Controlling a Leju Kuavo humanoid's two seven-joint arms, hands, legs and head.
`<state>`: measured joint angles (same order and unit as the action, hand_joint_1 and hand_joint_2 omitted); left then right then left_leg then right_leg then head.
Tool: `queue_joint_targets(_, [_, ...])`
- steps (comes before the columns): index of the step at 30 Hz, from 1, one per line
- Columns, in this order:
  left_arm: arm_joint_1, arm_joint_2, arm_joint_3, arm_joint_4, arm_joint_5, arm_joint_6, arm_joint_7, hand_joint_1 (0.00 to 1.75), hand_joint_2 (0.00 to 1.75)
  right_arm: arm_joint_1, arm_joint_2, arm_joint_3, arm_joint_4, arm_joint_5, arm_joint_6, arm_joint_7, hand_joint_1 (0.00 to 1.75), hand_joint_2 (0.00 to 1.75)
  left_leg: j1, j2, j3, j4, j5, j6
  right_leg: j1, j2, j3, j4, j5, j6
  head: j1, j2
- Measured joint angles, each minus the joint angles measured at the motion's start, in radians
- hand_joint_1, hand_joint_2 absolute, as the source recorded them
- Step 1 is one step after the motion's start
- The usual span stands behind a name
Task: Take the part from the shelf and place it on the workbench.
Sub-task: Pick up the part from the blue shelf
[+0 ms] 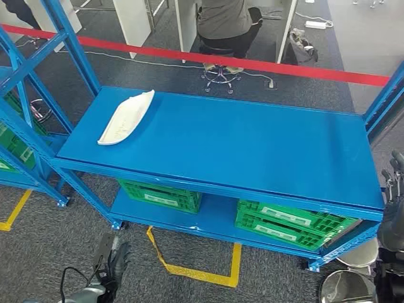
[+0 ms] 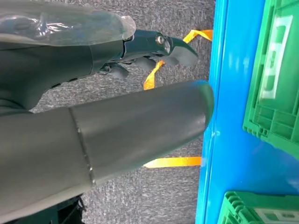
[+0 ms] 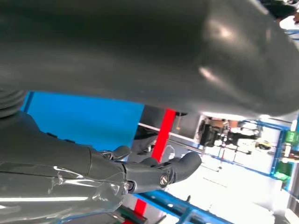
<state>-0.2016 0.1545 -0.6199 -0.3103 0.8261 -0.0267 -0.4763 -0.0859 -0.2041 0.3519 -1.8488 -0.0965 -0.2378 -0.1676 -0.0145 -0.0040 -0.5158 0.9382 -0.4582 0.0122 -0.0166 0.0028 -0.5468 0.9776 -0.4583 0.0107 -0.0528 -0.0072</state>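
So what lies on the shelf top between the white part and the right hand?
Nothing: in the head view the blue shelf top is bare between white part and right hand.

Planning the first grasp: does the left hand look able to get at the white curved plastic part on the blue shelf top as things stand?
Probably yes. The white curved plastic part lies alone at the left end of the blue shelf top, nothing on or beside it. The left hand hangs low, holding nothing, so it must rise and extend forward.
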Motion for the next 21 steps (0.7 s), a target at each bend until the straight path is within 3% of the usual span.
queue_joint_targets(3, [0.000,0.001,0.000,0.000,-0.001,0.000,0.000,0.00,0.00,0.001,0.000,0.000,0.001,0.000,0.000,0.000,0.00,0.00,0.002,0.001,0.001,0.001,-0.004,-0.010,0.001,0.004,0.002,-0.001,-0.001,-0.010,-0.004,0.000])
queue_joint_targets(5, [-0.002,0.002,0.000,0.000,-0.001,0.000,0.000,0.00,0.00,-0.001,0.000,0.001,0.001,0.000,0.002,-0.001,0.00,0.00,0.004,0.001,-0.020,0.051,-0.028,-0.023,-0.003,0.005,0.015,-0.008,-0.005,-0.019,-0.009,0.000])
queue_joint_targets(6, [-0.003,0.002,0.000,0.000,-0.001,0.000,0.001,0.00,0.00,-0.002,0.000,0.001,0.001,0.000,0.004,-0.001,0.00,0.00,0.007,0.001,-0.050,0.108,-0.050,-0.030,-0.005,0.005,0.021,-0.009,-0.008,-0.023,-0.012,0.000])
queue_joint_targets(8, [-0.002,0.002,0.000,0.000,-0.001,0.000,0.001,0.00,0.00,-0.003,0.000,0.002,0.001,0.002,0.008,0.000,0.00,0.00,0.013,0.001,-0.145,0.258,-0.094,-0.041,-0.006,0.005,0.031,-0.010,-0.019,-0.027,-0.017,0.000])
queue_joint_targets(9, [0.001,0.002,0.000,0.000,-0.001,0.000,0.001,0.00,0.00,-0.003,0.000,0.003,0.001,0.004,0.010,0.002,0.00,0.00,0.016,0.001,-0.185,0.308,-0.097,-0.044,-0.006,0.006,0.037,-0.010,-0.025,-0.027,-0.019,0.000])
queue_joint_targets(10, [0.003,0.002,0.000,0.000,-0.001,0.000,0.001,0.00,0.00,-0.003,0.000,0.003,0.001,0.008,0.011,0.005,0.00,0.00,0.019,0.001,-0.208,0.321,-0.080,-0.045,-0.006,0.007,0.045,-0.010,-0.032,-0.026,-0.021,0.000])
queue_joint_targets(11, [0.004,0.002,0.000,0.000,-0.001,0.000,0.001,0.00,0.00,-0.003,0.000,0.004,0.001,0.012,0.011,0.010,0.00,0.00,0.021,0.001,-0.207,0.288,-0.042,-0.044,-0.007,0.009,0.055,-0.010,-0.039,-0.025,-0.023,0.000])
queue_joint_targets(13, [0.004,0.004,0.000,0.000,0.000,0.001,0.001,0.00,0.00,-0.004,0.000,0.004,0.001,0.022,0.012,0.018,0.00,0.00,0.021,0.000,-0.157,0.145,0.051,-0.037,-0.008,0.010,0.075,-0.012,-0.057,-0.019,-0.026,0.000])
queue_joint_targets(14, [0.003,0.005,0.000,0.000,0.000,0.002,0.001,0.00,0.00,-0.004,0.000,0.004,0.001,0.024,0.012,0.020,0.00,0.00,0.018,0.000,-0.129,0.079,0.075,-0.032,-0.008,0.012,0.082,-0.015,-0.065,-0.014,-0.028,0.000])
queue_joint_targets(16, [0.002,0.006,0.001,0.000,0.001,0.003,0.000,0.00,0.00,-0.005,0.000,0.005,0.001,0.027,0.012,0.023,0.00,0.00,0.013,-0.001,-0.098,0.018,0.075,-0.019,-0.006,0.014,0.095,-0.024,-0.074,-0.002,-0.028,0.000])
queue_joint_targets(19, [0.003,0.006,0.001,0.000,0.001,0.004,0.000,0.00,0.00,-0.007,0.000,0.008,0.000,0.027,0.012,0.024,0.00,0.00,0.015,-0.001,-0.067,-0.003,0.059,0.002,-0.005,0.011,0.122,-0.021,-0.077,0.015,-0.024,0.000])
queue_joint_targets(21, [0.003,0.005,0.001,0.000,0.001,0.005,0.000,0.00,0.00,-0.010,0.000,0.009,0.001,0.028,0.012,0.025,0.00,0.00,0.016,-0.002,-0.041,-0.009,0.049,0.015,-0.004,0.006,0.087,0.057,-0.106,0.020,-0.015,0.000])
